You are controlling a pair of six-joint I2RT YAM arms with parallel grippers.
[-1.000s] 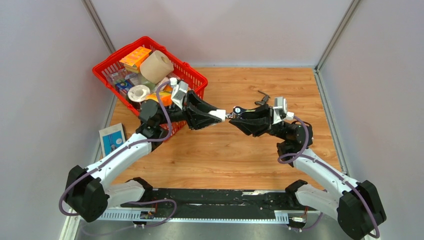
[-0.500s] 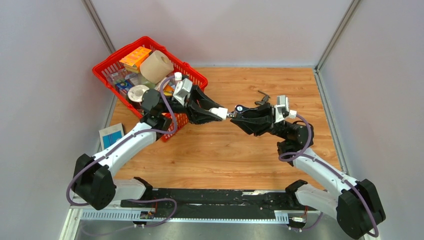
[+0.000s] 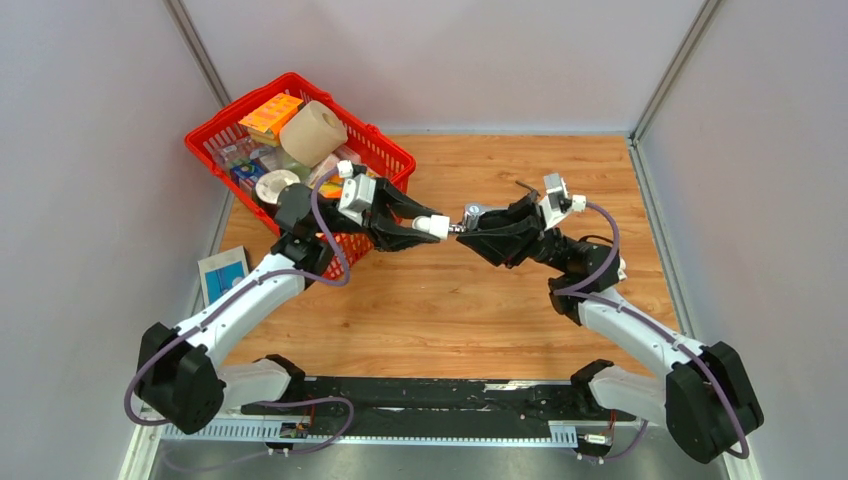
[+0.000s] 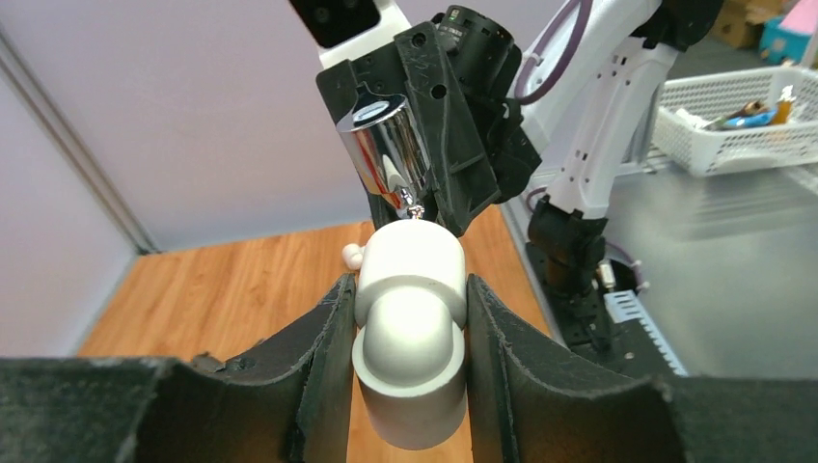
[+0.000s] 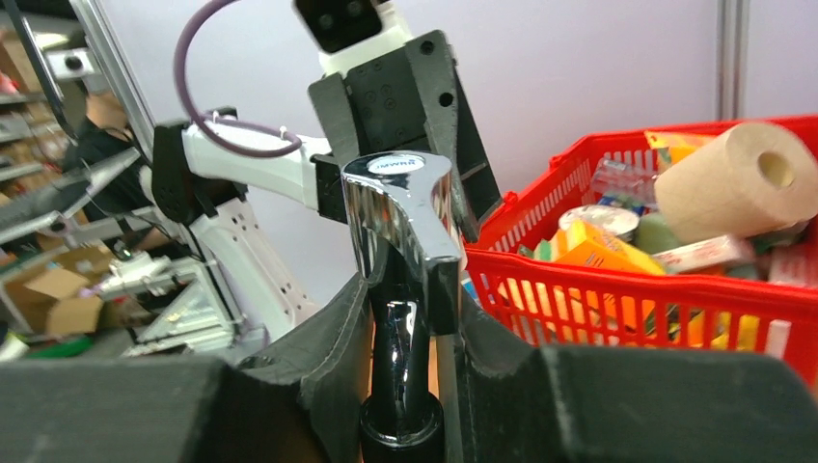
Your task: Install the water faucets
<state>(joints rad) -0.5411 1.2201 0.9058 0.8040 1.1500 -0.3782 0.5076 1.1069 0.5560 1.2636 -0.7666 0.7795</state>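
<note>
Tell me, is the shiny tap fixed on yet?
Not yet. Done: both parts are picked up. In hand: the right jaws grip the silver faucet, the left jaws grip a white pipe fitting, tips meeting in mid-air. Left: screwing them together, then probably the dark faucet on the table.

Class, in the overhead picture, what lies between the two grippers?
Top view: only what they hold, the white elbow fitting in the left gripper and the silver faucet in the right gripper, end to end.
</note>
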